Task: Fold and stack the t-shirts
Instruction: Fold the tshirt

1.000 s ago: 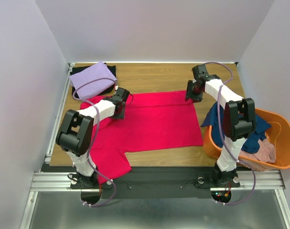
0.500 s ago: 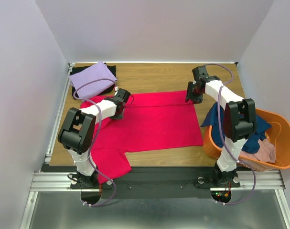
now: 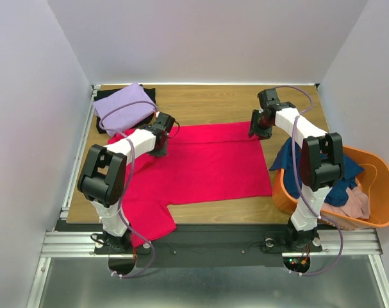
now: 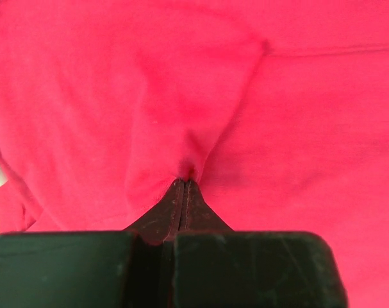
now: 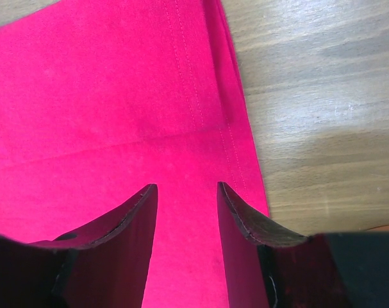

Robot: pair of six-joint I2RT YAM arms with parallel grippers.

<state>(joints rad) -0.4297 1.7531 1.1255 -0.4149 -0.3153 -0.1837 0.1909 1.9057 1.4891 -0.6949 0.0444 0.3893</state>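
A crimson-pink t-shirt (image 3: 207,163) lies spread flat across the middle of the wooden table (image 3: 207,102). My left gripper (image 3: 159,147) is down at the shirt's far left part, near the collar. In the left wrist view its jaws (image 4: 184,183) are shut on a pinched-up ridge of the pink cloth (image 4: 181,115). My right gripper (image 3: 257,131) hovers over the shirt's far right corner. In the right wrist view it stands open (image 5: 186,187), with the stitched hem (image 5: 213,109) under it. A folded lavender t-shirt (image 3: 120,106) rests on a black one (image 3: 150,96) at the far left.
An orange tub (image 3: 380,221) stands at the right table edge behind the right arm. It holds a navy blue shirt (image 3: 343,186) and a dusty pink one (image 3: 355,202). A pink sleeve (image 3: 149,221) hangs near the front edge. White walls close in on three sides.
My left gripper has shut on a fold of the pink shirt and shifted slightly toward the far side. The right arm has stayed in place, still open.
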